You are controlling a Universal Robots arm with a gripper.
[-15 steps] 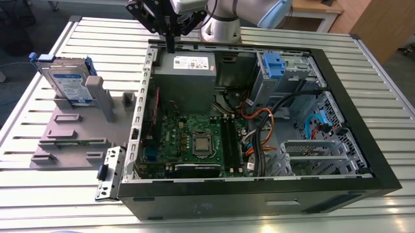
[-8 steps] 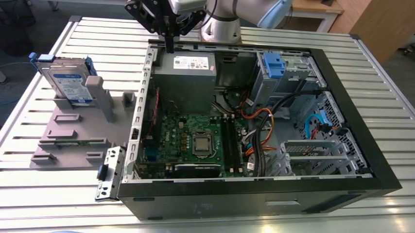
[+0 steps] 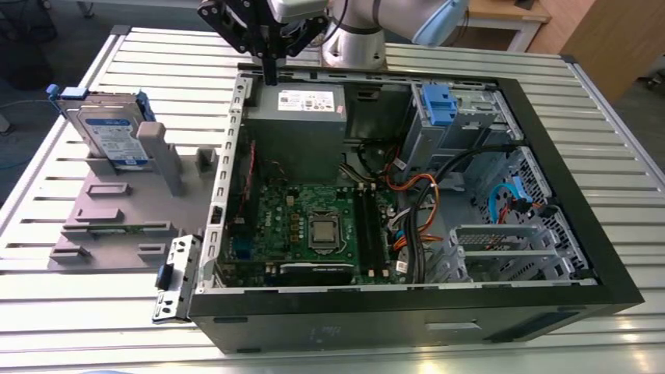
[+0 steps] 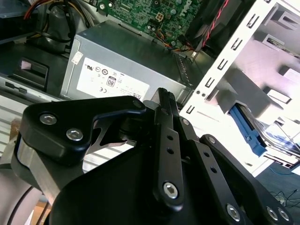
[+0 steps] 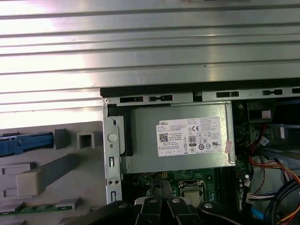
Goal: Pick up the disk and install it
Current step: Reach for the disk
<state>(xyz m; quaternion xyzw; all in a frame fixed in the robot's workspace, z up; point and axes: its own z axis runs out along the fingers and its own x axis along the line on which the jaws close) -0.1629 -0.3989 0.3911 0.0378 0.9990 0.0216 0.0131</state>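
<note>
The disk (image 3: pixel 109 131), a silver drive with a white-and-blue label in a bright blue frame, stands on edge in a grey holder (image 3: pixel 124 210) on the exterior view's left, beside the open computer case (image 3: pixel 416 312). Its blue frame also shows in the second wrist view (image 4: pixel 244 127) and the first wrist view (image 5: pixel 23 143). My gripper (image 3: pixel 272 76) hangs above the case's back edge, over the grey power supply box (image 3: pixel 296 117), well apart from the disk. Its fingers (image 4: pixel 162 93) look closed together with nothing between them.
The case lies open on a slatted metal table (image 3: pixel 62 312), showing the green motherboard (image 3: pixel 311 226), cable bundles (image 3: pixel 426 195) and a drive bay with a blue latch (image 3: pixel 437 105). The power supply's white sticker (image 5: pixel 187 137) faces the wrist. A metal bracket (image 3: pixel 174 276) leans by the case's corner.
</note>
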